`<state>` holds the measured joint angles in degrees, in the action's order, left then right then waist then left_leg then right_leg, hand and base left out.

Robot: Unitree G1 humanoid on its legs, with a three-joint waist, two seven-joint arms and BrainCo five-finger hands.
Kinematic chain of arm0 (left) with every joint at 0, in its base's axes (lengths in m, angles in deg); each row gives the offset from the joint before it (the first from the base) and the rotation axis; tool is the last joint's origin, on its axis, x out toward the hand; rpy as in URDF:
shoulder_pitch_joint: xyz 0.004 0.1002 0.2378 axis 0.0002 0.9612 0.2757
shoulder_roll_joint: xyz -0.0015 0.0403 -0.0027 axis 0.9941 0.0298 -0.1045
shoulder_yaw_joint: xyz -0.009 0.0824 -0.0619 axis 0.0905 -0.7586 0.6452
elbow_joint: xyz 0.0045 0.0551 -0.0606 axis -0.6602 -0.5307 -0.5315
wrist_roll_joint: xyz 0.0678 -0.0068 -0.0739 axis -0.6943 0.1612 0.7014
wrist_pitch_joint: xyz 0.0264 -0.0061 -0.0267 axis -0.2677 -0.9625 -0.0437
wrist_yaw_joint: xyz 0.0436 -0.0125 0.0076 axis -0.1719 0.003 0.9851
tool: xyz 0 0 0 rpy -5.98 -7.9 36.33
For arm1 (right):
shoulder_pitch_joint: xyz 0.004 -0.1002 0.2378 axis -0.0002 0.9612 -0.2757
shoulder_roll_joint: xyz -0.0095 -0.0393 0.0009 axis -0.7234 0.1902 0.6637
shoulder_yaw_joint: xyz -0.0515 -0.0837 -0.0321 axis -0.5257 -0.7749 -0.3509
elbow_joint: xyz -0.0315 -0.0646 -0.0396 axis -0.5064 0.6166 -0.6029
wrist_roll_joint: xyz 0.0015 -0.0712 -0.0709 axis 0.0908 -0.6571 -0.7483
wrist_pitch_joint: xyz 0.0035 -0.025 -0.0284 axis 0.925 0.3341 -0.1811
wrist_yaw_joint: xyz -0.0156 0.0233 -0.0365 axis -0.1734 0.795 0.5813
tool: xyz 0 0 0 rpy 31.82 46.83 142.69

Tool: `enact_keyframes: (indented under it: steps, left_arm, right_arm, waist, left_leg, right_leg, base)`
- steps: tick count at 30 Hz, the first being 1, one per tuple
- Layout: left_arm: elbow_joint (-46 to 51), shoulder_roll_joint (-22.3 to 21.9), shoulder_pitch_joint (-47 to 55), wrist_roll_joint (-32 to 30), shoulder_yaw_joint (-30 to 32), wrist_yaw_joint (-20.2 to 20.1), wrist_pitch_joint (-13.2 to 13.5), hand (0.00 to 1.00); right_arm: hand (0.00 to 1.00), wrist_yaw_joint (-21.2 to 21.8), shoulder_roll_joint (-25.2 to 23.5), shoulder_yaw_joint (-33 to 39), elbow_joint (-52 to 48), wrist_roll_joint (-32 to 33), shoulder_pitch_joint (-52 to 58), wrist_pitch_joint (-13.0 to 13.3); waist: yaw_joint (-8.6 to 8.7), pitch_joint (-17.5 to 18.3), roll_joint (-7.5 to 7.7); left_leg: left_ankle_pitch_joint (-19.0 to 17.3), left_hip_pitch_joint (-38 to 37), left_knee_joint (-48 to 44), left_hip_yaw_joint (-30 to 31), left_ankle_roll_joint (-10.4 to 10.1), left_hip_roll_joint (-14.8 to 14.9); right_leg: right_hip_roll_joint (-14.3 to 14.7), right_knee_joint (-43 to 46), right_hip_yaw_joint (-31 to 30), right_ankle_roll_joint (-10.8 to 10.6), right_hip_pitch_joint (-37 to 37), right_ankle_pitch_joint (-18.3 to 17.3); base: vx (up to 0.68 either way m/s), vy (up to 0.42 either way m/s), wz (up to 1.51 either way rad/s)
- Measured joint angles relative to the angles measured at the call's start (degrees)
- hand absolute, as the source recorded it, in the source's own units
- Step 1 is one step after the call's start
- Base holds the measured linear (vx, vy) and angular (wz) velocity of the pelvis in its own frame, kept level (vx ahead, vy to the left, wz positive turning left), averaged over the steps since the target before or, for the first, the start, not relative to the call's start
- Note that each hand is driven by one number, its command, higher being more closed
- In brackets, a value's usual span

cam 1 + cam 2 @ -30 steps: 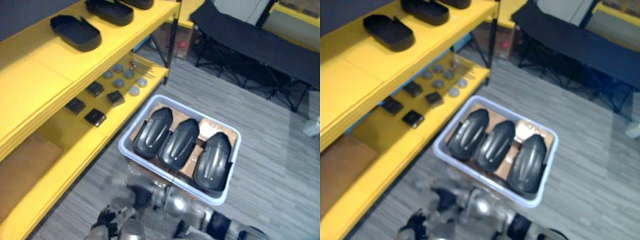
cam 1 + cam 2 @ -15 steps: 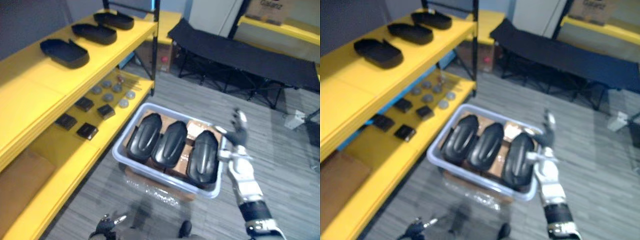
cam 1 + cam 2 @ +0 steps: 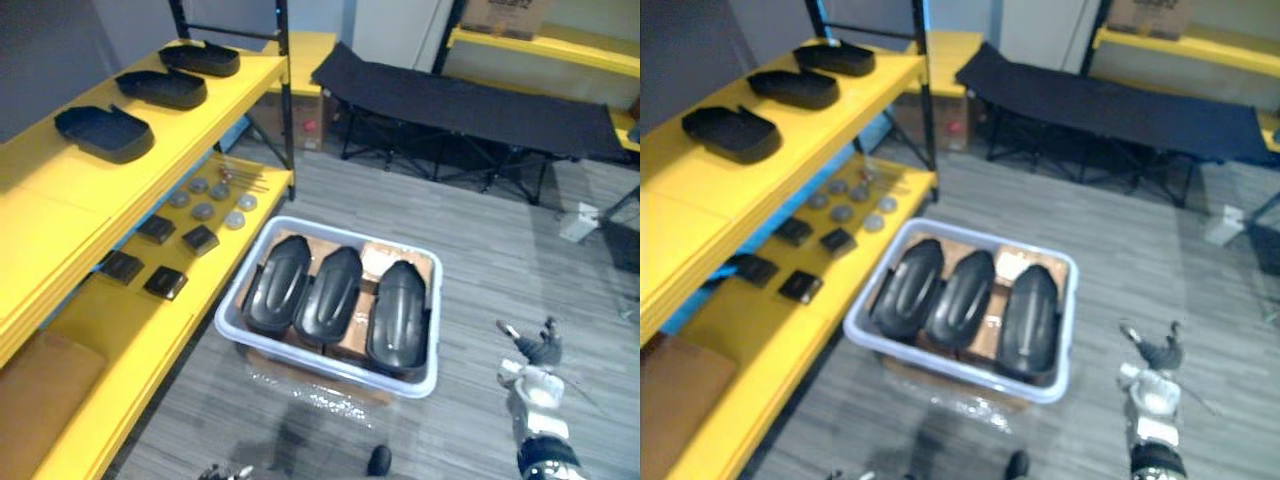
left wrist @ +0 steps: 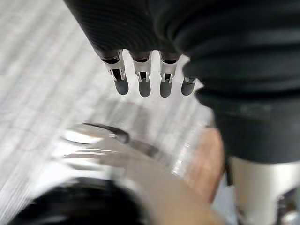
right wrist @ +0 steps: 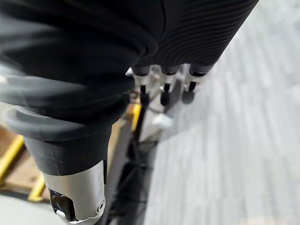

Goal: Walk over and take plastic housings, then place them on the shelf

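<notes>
Three plastic housings (image 3: 338, 293) lie side by side, domed backs up, in the white bin (image 3: 300, 352) on the floor, dead centre. Both hands are empty: right hand (image 3: 538, 351) sits at 4 o'clock of the bin with fingers spread loose, left hand (image 4: 144, 80) has fingers straight. The housings look like thin moulded shells: light, stiff, glossy, probably slippery on the dome. You'd do better pinching across the long edges. Take the 3 o'clock one first. Yellow shelf (image 3: 55, 195) is at 9 o'clock.

Before you, three housings (image 3: 328, 295) lie side by side in a bin (image 3: 437, 320) — shelf (image 3: 60, 205) to your left, cot (image 3: 470, 100) behind.
</notes>
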<state>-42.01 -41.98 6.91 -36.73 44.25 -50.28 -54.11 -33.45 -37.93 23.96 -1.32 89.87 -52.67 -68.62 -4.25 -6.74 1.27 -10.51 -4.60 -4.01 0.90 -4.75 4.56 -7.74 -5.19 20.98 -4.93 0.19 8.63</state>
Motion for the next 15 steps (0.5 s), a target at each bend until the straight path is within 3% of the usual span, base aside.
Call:
enact_keyframes:
  steps: [5, 8, 10, 15]
  left_arm:
    - [0.05, -0.93, 0.85, 0.04, 0.53, -0.74, 1.13, 0.00]
    - [0.31, -1.27, 1.10, 4.08, 0.34, -1.96, 2.62, 0.00]
    - [0.49, -1.52, 1.25, 7.57, 0.21, -2.54, 3.24, 0.00]
    - [1.20, -1.58, 2.19, 7.95, 0.39, -3.01, 3.67, 0.00]
  right_arm:
    - [0.00, 0.02, 2.42, 2.18, 3.58, -0.09, -1.61, -2.34]
    - [0.00, 0.04, 4.12, 3.53, 6.95, 0.01, -4.46, -4.39]
    - [0.00, -0.01, 4.44, 5.39, 8.65, 0.05, -5.33, -4.56]
    - [0.00, -1.04, 4.55, 6.64, 11.77, 0.11, -7.77, -4.52]
  waist:
    - [-0.25, -0.46, -0.62]
    - [-0.28, -2.19, -1.43]
    - [-0.59, -3.59, -1.53]
    - [-1.29, -7.00, -2.29]
  left_leg:
    - [0.43, 0.80, -0.58, 1.90, 0.63, -1.62]
    - [1.22, 1.92, -0.74, 2.90, 1.25, -3.15]
    - [1.60, 3.29, -1.08, 3.39, 1.44, -3.84]
    - [1.68, 5.85, -3.36, 5.57, 1.41, -4.43]
  right_leg:
    - [-1.35, 0.23, 2.13, -0.54, 0.84, 0.35]
    - [-2.87, 0.53, 2.73, -1.08, 0.58, 0.72]
    - [-3.52, 0.54, 3.11, -1.22, -0.17, 0.81]
    - [-4.11, 1.07, 5.24, -1.10, -0.63, 1.04]
  base:
    - [-0.02, 0.029, 0.21]
    - [-0.09, 0.042, 0.16]
    - [-0.10, 0.030, 0.19]
    - [-0.06, 0.002, 0.22]
